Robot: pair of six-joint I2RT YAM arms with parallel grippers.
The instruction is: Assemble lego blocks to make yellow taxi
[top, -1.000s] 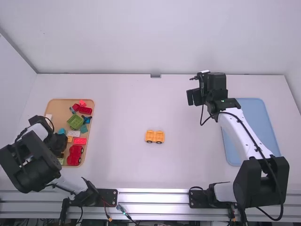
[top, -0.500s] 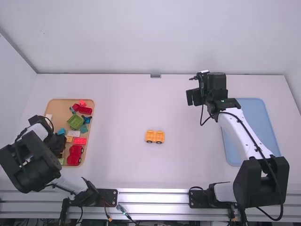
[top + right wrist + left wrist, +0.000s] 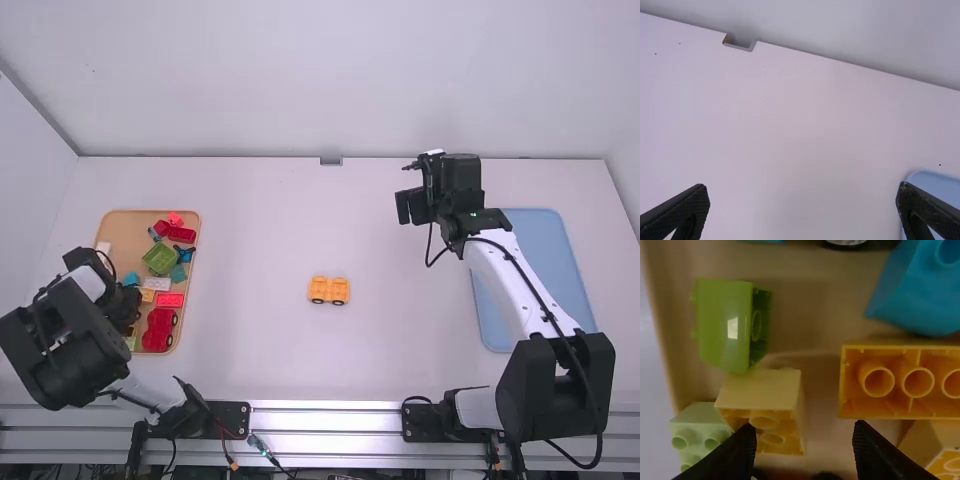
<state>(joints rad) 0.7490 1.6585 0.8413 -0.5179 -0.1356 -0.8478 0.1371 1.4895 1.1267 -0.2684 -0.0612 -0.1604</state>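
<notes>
An orange wheeled base (image 3: 328,290) stands alone near the middle of the table. My left gripper (image 3: 128,308) hangs low over the wooden tray. In the left wrist view my left gripper (image 3: 805,450) is open; close to its fingers lie a small yellow block (image 3: 762,400) on its side and a longer yellow-orange block (image 3: 900,381) with its hollow underside showing. Another yellow block (image 3: 935,447) is partly under the long one. Over the table's far right part is my right gripper (image 3: 412,207); in the right wrist view my right gripper (image 3: 802,205) is wide open with nothing between its fingers.
The wooden tray (image 3: 120,222) at the left holds several other blocks, among them a green block (image 3: 161,259), a red wheeled piece (image 3: 160,329) and a blue block (image 3: 920,287). A blue tray (image 3: 552,240) lies at the right, partly under the right arm.
My left gripper has shifted very slightly over the wooden tray. The right arm and the orange wheeled base have stayed put.
</notes>
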